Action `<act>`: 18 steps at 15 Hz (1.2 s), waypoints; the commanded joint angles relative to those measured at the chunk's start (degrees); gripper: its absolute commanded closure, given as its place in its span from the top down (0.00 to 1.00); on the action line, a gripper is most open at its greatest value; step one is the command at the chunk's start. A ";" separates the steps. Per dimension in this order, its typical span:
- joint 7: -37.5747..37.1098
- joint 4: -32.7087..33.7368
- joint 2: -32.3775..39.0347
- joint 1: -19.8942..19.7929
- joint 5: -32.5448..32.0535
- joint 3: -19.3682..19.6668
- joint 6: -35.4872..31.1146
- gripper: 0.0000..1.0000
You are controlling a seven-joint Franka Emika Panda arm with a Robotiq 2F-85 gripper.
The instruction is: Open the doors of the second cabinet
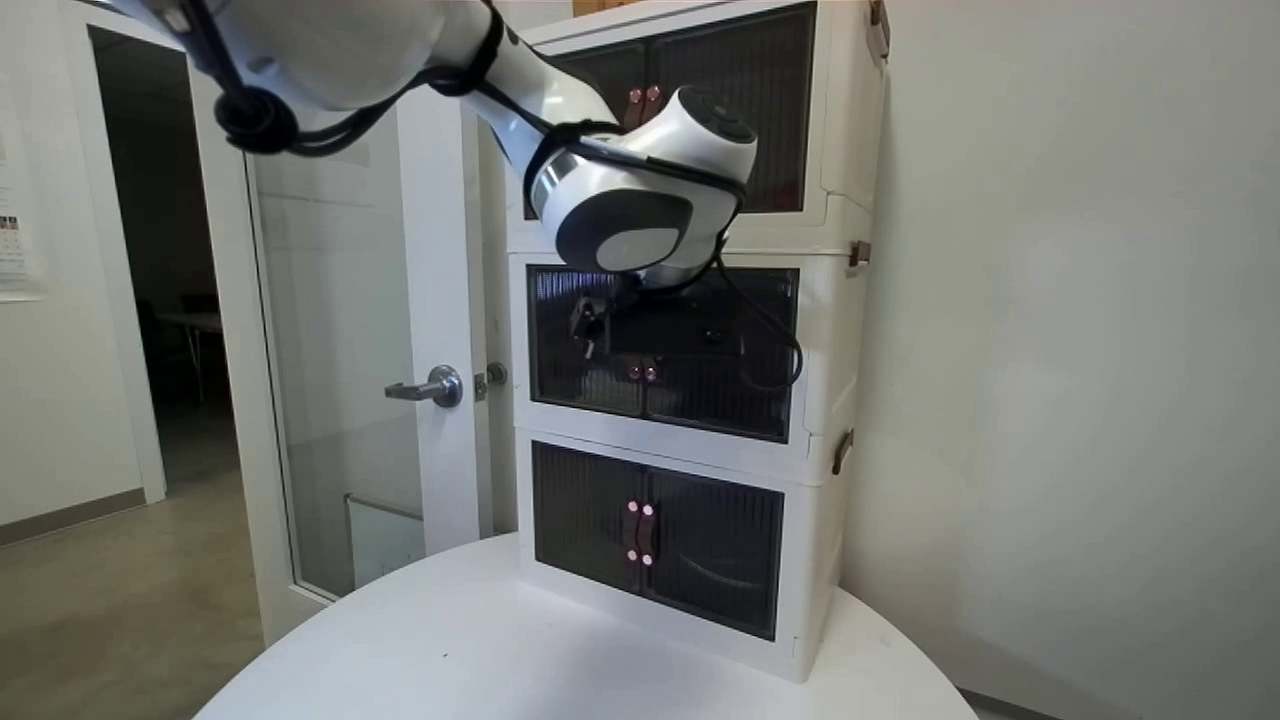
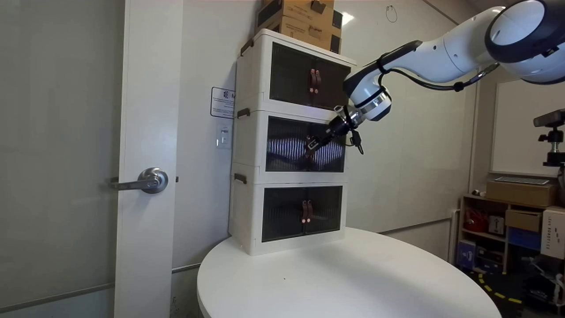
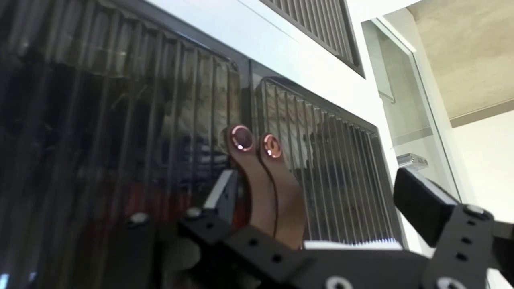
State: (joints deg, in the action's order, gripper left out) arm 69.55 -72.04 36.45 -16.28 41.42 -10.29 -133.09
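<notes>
The second cabinet (image 1: 830, 345) (image 2: 249, 143) is the white middle tier. Its left door (image 2: 282, 148) and right door (image 2: 334, 154) are dark ribbed panels and stand shut. They fill much of the wrist view, which looks upside down (image 3: 120, 120) (image 3: 337, 172). Two brown strap handles (image 3: 257, 180) (image 3: 287, 196) with coppery studs sit side by side there; their other ends are hidden behind the gripper. My gripper (image 3: 323, 200) (image 2: 311, 145) is open. Both handles lie between its fingers, nearer the left one in the wrist view; contact cannot be told. Red and blue items show dimly inside.
Matching tiers stand above (image 2: 291, 73) and below (image 2: 282, 212), with brown boxes (image 2: 304, 28) on top. The stack stands on a round white table (image 2: 353, 282) beside a wall. A room door with a lever handle (image 1: 430, 387) stands nearby. A cable (image 1: 795, 350) loops from the wrist.
</notes>
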 commanded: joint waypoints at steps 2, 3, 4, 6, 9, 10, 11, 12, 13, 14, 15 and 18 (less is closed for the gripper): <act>0.14 1.98 1.47 1.43 0.76 -0.87 0.02 1.00; 0.03 2.04 1.52 1.49 0.60 -0.78 0.07 1.00; 0.25 2.08 1.54 1.33 0.63 -0.79 0.24 1.00; 0.32 1.96 1.37 1.21 0.55 -0.83 0.94 1.00; 1.65 1.75 0.98 0.50 1.12 -1.83 4.68 1.00; 2.29 1.60 0.83 0.30 1.48 -2.23 6.00 1.00; 2.84 1.02 0.47 0.43 1.35 -2.42 7.17 1.00; 2.77 0.39 0.06 0.83 0.81 -2.15 7.63 1.00; 3.15 -0.55 -0.44 1.22 0.52 -2.08 8.06 1.00; 3.80 -1.28 -0.87 1.69 0.28 -2.12 9.05 1.00; 3.93 -1.79 -1.27 1.98 -0.56 -1.89 9.02 1.00; 5.23 -3.30 -2.34 1.97 -1.22 -1.92 9.04 1.00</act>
State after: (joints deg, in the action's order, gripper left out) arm 72.97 -71.82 36.33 -16.15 40.13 -10.71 -128.66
